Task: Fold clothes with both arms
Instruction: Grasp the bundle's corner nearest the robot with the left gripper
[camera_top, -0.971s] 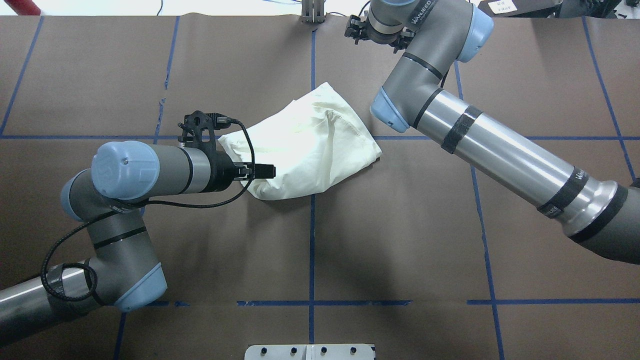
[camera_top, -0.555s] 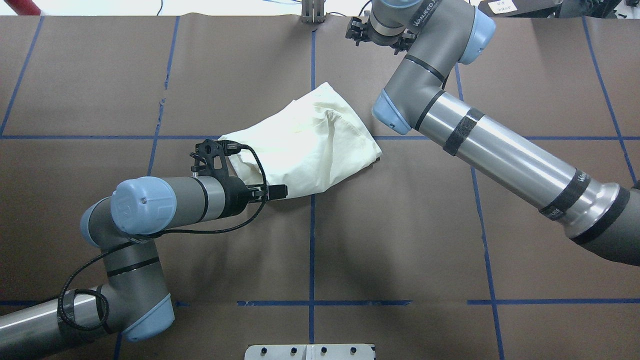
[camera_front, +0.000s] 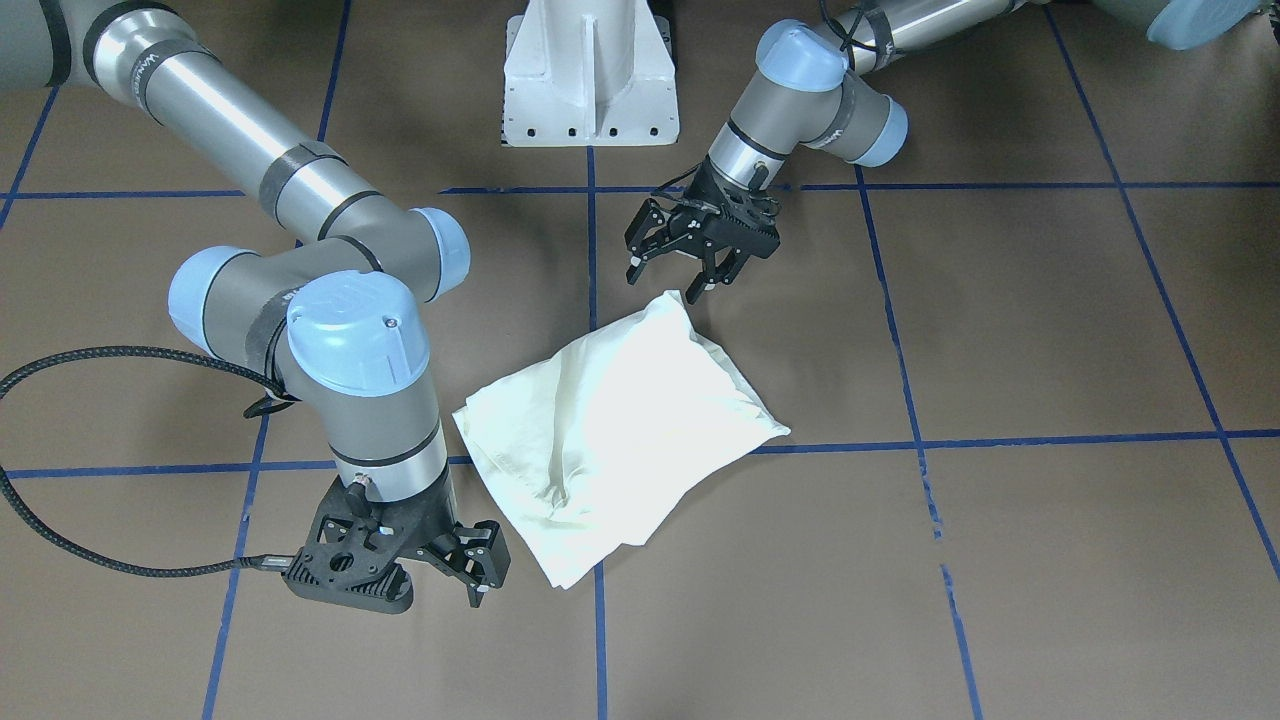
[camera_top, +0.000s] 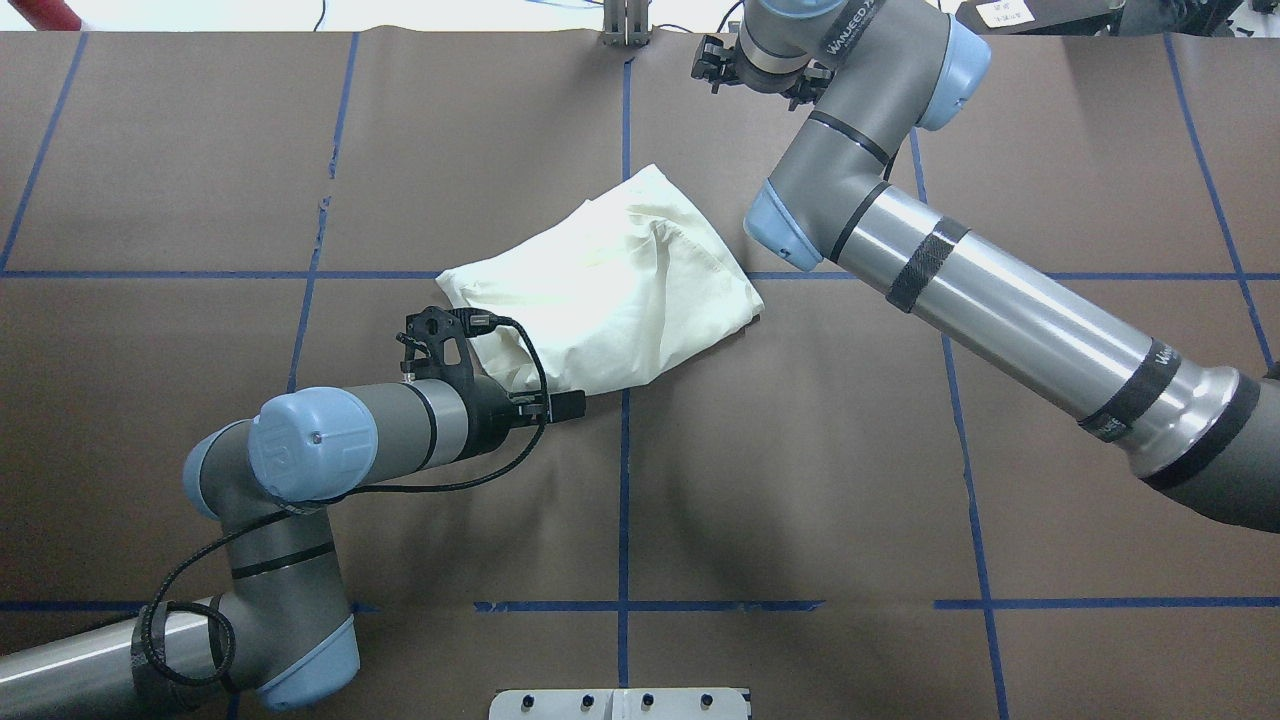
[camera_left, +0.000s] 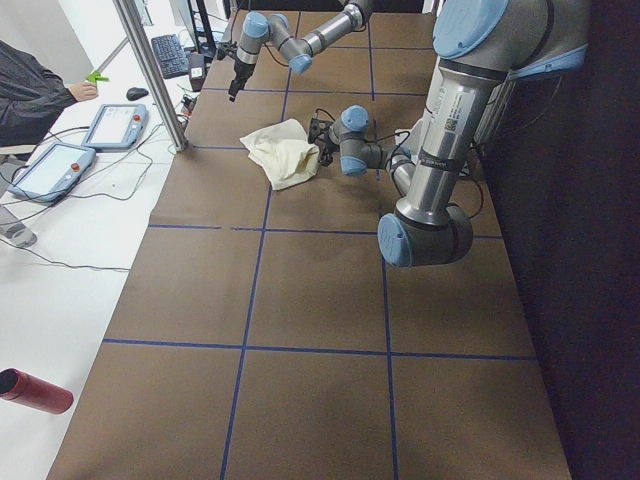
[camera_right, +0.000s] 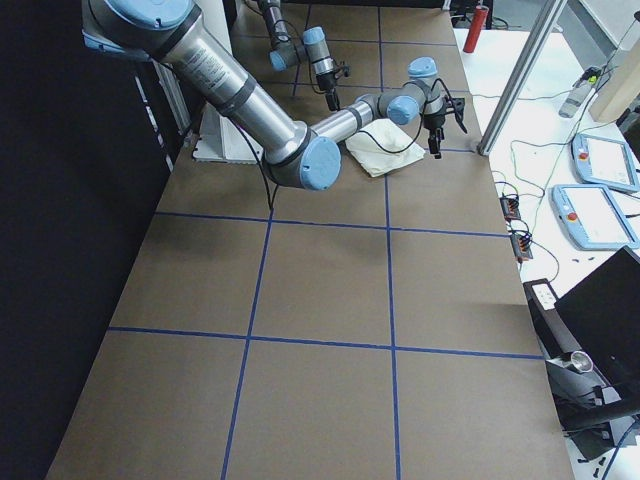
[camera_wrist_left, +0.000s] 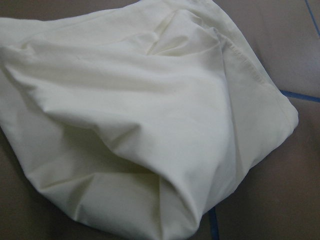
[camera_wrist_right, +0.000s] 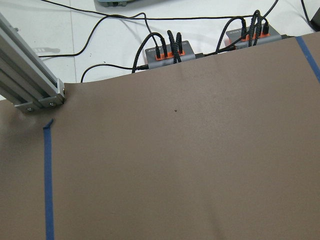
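Observation:
The cream shirt (camera_front: 610, 440) lies as a folded, rumpled bundle near the table's middle, plain side up, print hidden. It also shows in the overhead view (camera_top: 610, 290) and fills the left wrist view (camera_wrist_left: 150, 125). My left gripper (camera_front: 668, 275) is open and empty, just off the shirt's corner nearest the robot; in the overhead view it (camera_top: 572, 404) sits at that edge. My right gripper (camera_front: 478, 565) is open and empty, low over the table beside the shirt's far corner. Its fingers (camera_top: 708, 62) show at the overhead view's top. The right wrist view shows mostly bare table.
The white pedestal base (camera_front: 590, 75) stands at the robot's side. An aluminium post (camera_wrist_right: 30, 80) and cable boxes (camera_wrist_right: 167, 50) sit at the table's far edge. Tablets (camera_left: 115, 125), a seated person (camera_left: 30, 90) and a red bottle (camera_left: 35, 390) lie beyond it.
My left arm has drawn back toward the robot, sliding its gripper from over the shirt to the shirt's near edge. The shirt and the right arm have barely moved.

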